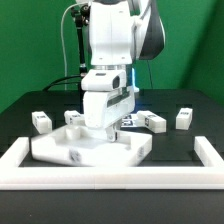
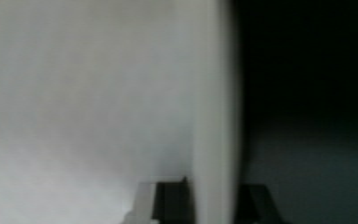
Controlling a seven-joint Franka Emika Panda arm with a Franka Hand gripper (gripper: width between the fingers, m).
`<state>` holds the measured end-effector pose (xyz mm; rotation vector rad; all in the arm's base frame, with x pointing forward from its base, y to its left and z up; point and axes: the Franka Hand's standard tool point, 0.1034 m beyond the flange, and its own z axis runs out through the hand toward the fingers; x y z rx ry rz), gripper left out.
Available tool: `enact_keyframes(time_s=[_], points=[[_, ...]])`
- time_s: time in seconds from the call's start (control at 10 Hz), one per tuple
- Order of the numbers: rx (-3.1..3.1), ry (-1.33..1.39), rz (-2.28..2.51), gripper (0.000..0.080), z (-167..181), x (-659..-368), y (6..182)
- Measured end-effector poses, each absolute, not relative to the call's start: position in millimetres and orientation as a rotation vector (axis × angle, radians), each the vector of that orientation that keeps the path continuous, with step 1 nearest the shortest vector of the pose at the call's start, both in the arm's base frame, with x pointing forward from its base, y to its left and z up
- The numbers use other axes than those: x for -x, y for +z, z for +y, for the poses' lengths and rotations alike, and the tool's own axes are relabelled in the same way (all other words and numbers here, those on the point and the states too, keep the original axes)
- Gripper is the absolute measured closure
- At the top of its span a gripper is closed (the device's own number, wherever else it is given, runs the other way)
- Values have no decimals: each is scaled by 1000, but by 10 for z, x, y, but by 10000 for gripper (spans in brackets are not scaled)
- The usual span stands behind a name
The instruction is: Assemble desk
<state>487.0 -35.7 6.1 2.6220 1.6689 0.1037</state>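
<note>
Tabletop [image 1: 75,150], one, hangs tilted from the gripper [image 1: 101,129], whose fingers [image 2: 169,205] we see pinched narrow on its rim. Legs [image 1: 40,121] we count four, all loose: two to the exterior view's left of the gripper, two to its right.

Tabletop panel [image 1: 70,152]: I read it as white plastic, smooth and matt. Close up in the wrist view [image 2: 87,100] it is an even, blurred white.
Legs [image 1: 40,121]: behind the tabletop panel, the same matt white plastic, with black-and-white printed tags.
Barrier wall [image 1: 110,180]: around the tabletop panel, smooth matt white. I can't tell the material.
Table [image 1: 175,140]: under the tabletop panel, black and matt.
Arm [image 1: 110,40]: above the tabletop panel, a glossy white casing with highlights.
Backdrop [image 1: 30,50]: behind the tabletop panel, dull green, possibly cloth.
</note>
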Motion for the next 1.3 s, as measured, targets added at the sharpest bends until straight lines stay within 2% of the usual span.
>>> enact_keyframes(time_s=[0.1,0.8,1.0,1.2,1.3], points=[[-2622,104,1669,741,-356,-4870,61],[-2613,104,1682,741,-350,-4876,61],[-2481,96,1874,741,-194,-5006,62],[-2317,93,2055,741,193,-5123,67],[-2313,93,2059,741,202,-5123,66]])
